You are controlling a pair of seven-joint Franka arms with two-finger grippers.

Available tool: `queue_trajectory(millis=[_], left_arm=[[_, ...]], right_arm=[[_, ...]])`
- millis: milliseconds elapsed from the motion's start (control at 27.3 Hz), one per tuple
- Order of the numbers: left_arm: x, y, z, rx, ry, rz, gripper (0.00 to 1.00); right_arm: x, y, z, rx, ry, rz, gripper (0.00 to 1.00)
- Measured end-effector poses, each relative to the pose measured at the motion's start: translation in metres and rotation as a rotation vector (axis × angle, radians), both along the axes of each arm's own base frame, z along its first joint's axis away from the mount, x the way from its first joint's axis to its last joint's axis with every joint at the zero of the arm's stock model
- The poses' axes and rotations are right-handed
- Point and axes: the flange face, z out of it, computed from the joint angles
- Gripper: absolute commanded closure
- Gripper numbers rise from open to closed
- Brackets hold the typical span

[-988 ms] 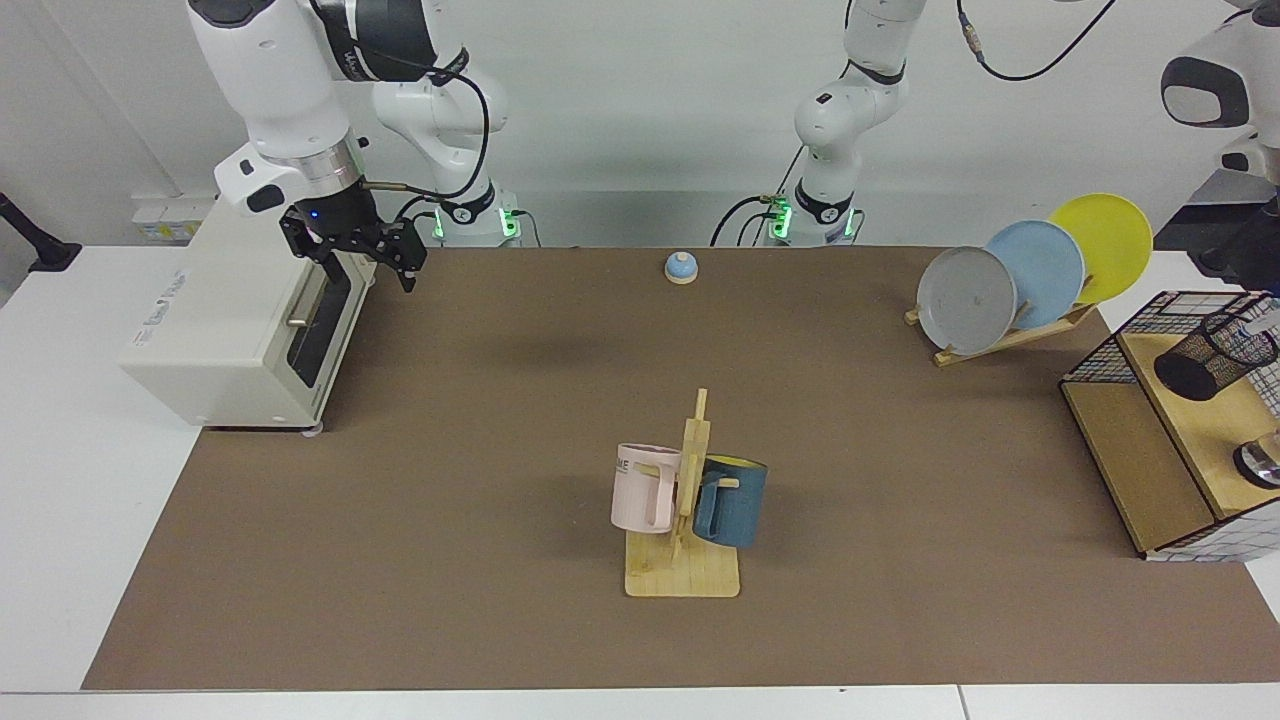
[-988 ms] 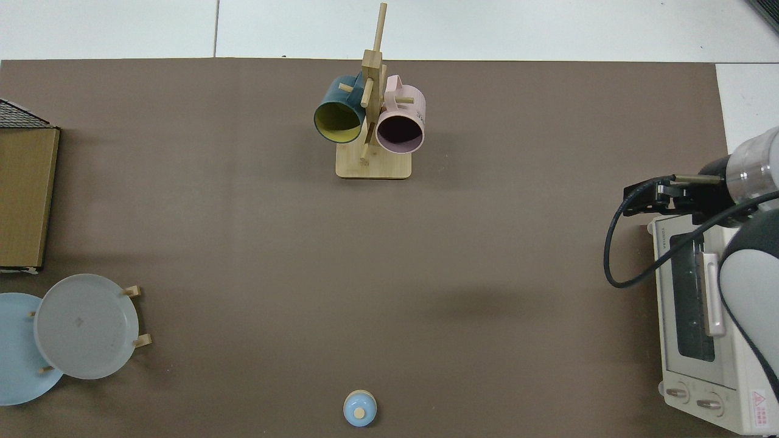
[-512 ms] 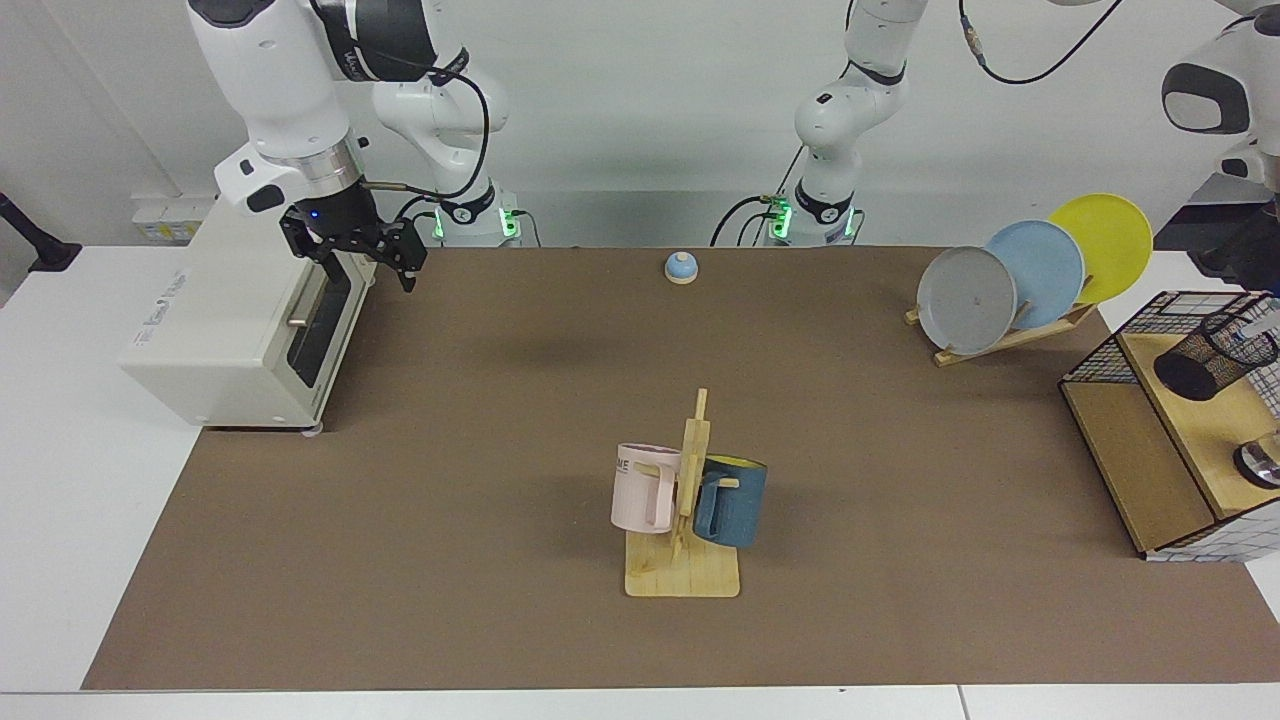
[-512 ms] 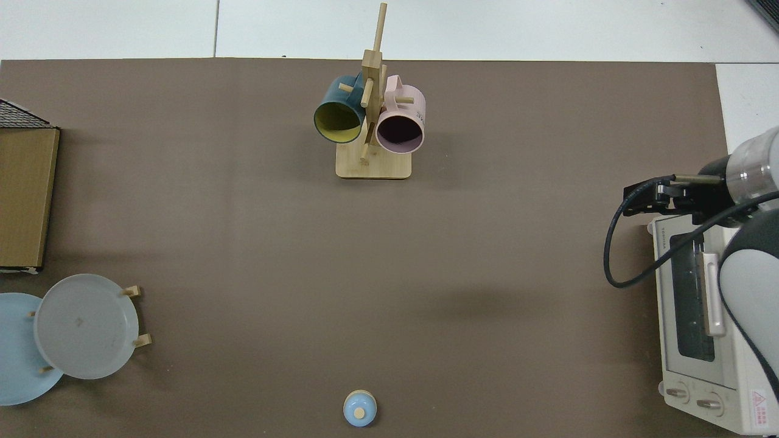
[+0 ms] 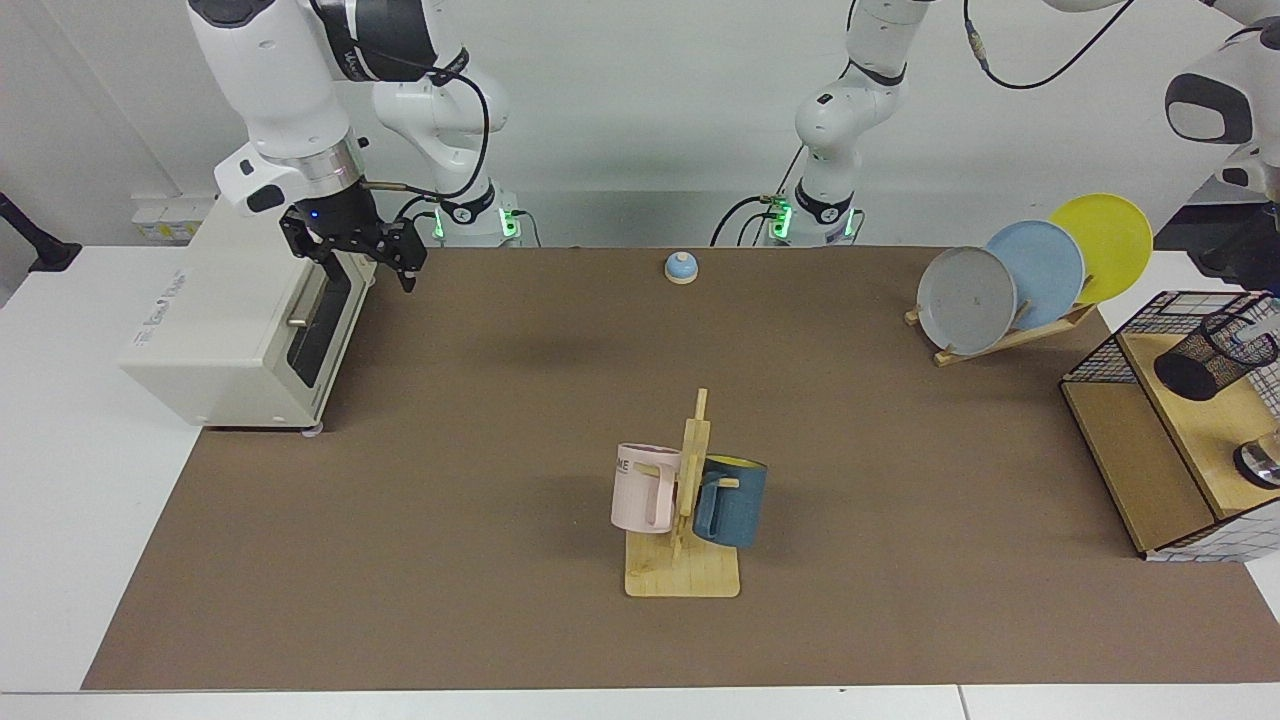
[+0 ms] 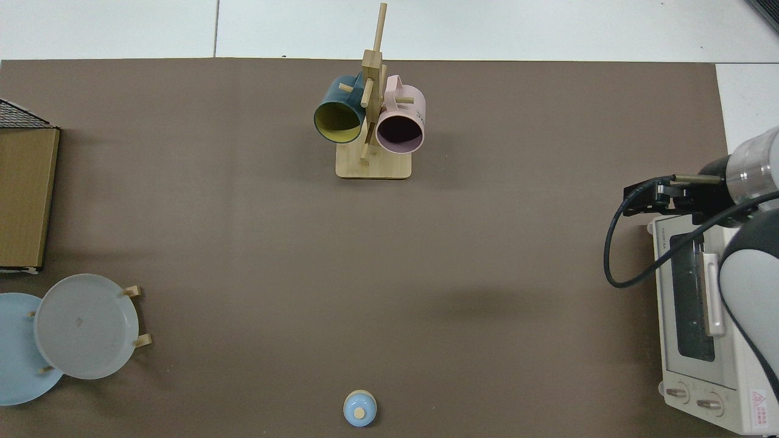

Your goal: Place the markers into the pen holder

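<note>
The marker stood in the mesh pen holder on the wire shelf, not yet let go. The left gripper was out of frame (still closed on the marker); the right gripper waited beside the toaster oven, fully open.

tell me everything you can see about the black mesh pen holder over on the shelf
The pen holder is a black wire-mesh cylindrical cup with see-through lattice walls. It stands on the wooden top of a wire-grid shelf unit at the far right edge of the facing view, and appears tilted. A slim white marker with blue on it shows at its rim, seemingly inside. The left arm's dark end hangs just above it, cut off by the frame. The top view does not show it.
</note>
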Motion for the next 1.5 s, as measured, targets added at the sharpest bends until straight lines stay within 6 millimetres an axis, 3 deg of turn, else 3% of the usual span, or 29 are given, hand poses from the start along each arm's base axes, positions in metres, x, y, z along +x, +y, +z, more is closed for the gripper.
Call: queue_trajectory(millis=[73, 110, 146, 183, 220, 549, 768, 1134, 1500], left_arm=[[0.000, 0.000, -0.002, -0.001, 0.003, 0.000, 1.00], [0.000, 0.000, -0.002, -0.002, 0.004, 0.000, 0.90], [0.001, 0.000, -0.003, -0.003, 0.006, 0.000, 0.61], [0.001, 0.000, -0.004, -0.004, 0.007, 0.000, 0.21], [0.001, 0.001, -0.005, -0.005, 0.010, 0.001, 0.00], [0.000, -0.001, -0.008, -0.015, 0.035, 0.011, 0.00], [0.006, -0.021, -0.004, -0.079, 0.008, 0.011, 0.00], [0.017, -0.098, 0.002, -0.293, -0.041, 0.206, 0.00], [0.013, -0.170, 0.000, -0.549, -0.139, 0.685, 0.00]], right_arm=[[0.000, 0.000, 0.000, 0.000, 0.000, 0.000, 0.00], [0.000, 0.000, 0.000, 0.000, 0.000, 0.000, 0.00], [0.000, 0.000, 0.000, 0.000, 0.000, 0.000, 0.00], [0.000, 0.000, 0.000, 0.000, 0.000, 0.000, 0.00], [0.000, 0.000, 0.000, 0.000, 0.000, 0.000, 0.00], [0.000, 0.000, 0.000, 0.000, 0.000, 0.000, 0.00], [0.000, 0.000, 0.000, 0.000, 0.000, 0.000, 0.00], [0.000, 0.000, 0.000, 0.000, 0.000, 0.000, 0.00], [0.000, 0.000, 0.000, 0.000, 0.000, 0.000, 0.00]])
